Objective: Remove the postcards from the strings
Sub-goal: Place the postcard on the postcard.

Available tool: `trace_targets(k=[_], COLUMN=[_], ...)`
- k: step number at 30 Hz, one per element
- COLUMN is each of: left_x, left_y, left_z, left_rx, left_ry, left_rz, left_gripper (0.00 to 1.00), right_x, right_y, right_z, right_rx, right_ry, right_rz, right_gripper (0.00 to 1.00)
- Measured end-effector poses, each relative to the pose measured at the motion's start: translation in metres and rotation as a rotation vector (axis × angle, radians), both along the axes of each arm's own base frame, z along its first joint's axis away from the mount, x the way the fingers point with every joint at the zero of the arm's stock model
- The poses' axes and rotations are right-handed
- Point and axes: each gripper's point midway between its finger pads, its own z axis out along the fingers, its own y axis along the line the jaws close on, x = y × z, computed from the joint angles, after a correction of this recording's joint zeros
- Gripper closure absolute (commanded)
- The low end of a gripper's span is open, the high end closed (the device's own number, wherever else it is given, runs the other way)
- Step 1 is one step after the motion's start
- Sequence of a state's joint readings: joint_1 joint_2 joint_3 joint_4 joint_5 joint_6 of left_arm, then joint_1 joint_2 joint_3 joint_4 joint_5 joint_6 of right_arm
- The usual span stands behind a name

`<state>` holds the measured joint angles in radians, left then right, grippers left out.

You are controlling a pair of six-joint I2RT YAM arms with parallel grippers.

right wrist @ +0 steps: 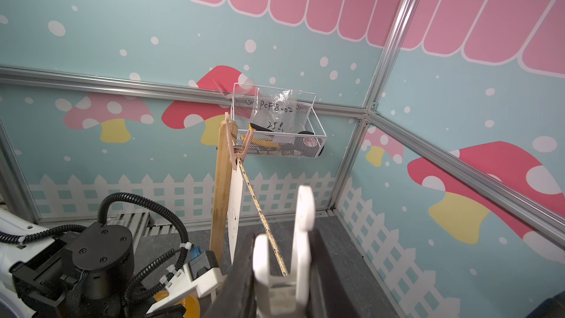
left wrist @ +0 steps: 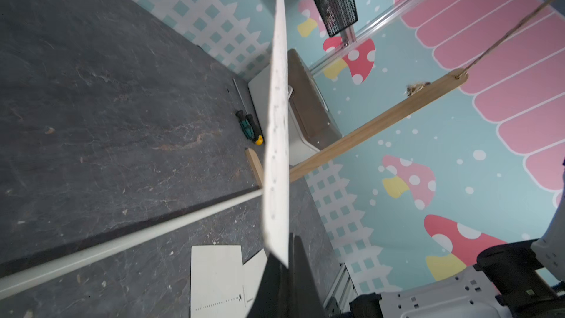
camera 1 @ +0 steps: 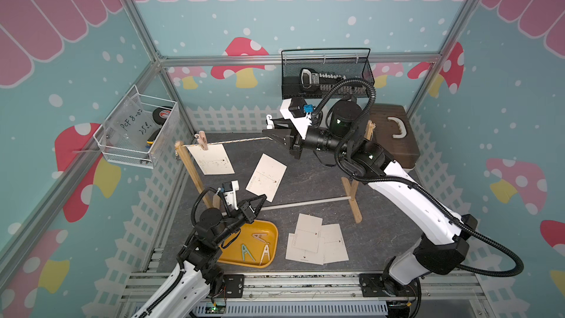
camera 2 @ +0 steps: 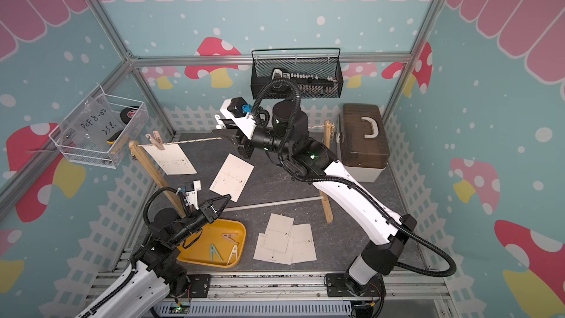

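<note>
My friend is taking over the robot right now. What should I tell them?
Left gripper: shut on a held postcard, off the string.
Right gripper: shut on a white clothespin at the string.
Done: three postcards lie on the table; loose clothespins sit in the yellow tray.
Left: set the held card down, then free the last postcard, pinned by a pink clothespin beside the wooden post.
</note>
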<state>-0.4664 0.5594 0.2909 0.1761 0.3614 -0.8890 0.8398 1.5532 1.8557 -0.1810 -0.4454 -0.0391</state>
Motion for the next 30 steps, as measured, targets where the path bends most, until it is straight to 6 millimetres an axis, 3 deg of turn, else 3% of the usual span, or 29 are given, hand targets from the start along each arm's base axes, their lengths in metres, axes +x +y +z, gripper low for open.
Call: trace_targets(k=[7, 10, 17, 21, 25, 29, 30], left_x=[-0.013, -0.026, -0.058, -0.073, -0.086, -0.088, -0.087], left_y=[-0.043, -0.063, -0.112, -0.136, -0.143, -0.144, -0.145], left_z=[-0.023, -0.036, -0.046, -0.073, -0.108, -0.125, -0.126], left_rx=[0.121, 0.191, 0.305, 0.375, 0.453, 0.491, 0.495], left_ry=[0.103, 0.153, 0.198, 0.286, 0.385, 0.436, 0.441], left_rz=[-0.182, -0.276, -0.510, -0.627, -0.686, -0.693, -0.694], left_gripper=[1.00, 1.00, 1.00, 1.00, 1.00, 0.99, 0.93], right_x=[-0.001, -0.001, -0.006, -0.008, -0.008, -0.008, -0.008], right_y=[-0.015, -0.021, -0.040, -0.047, -0.050, -0.053, -0.054], right_z=[-0.002, -0.005, -0.004, -0.001, -0.005, -0.012, -0.013], right_rx=[0.007, 0.005, 0.020, 0.034, 0.030, 0.020, 0.019], right_ry=[-0.023, -0.032, -0.060, -0.077, -0.082, -0.080, -0.081], right_rz=[-0.057, -0.089, -0.143, -0.161, -0.174, -0.188, -0.192], right_gripper=[0.82, 0.82, 0.82, 0.82, 0.82, 0.82, 0.82])
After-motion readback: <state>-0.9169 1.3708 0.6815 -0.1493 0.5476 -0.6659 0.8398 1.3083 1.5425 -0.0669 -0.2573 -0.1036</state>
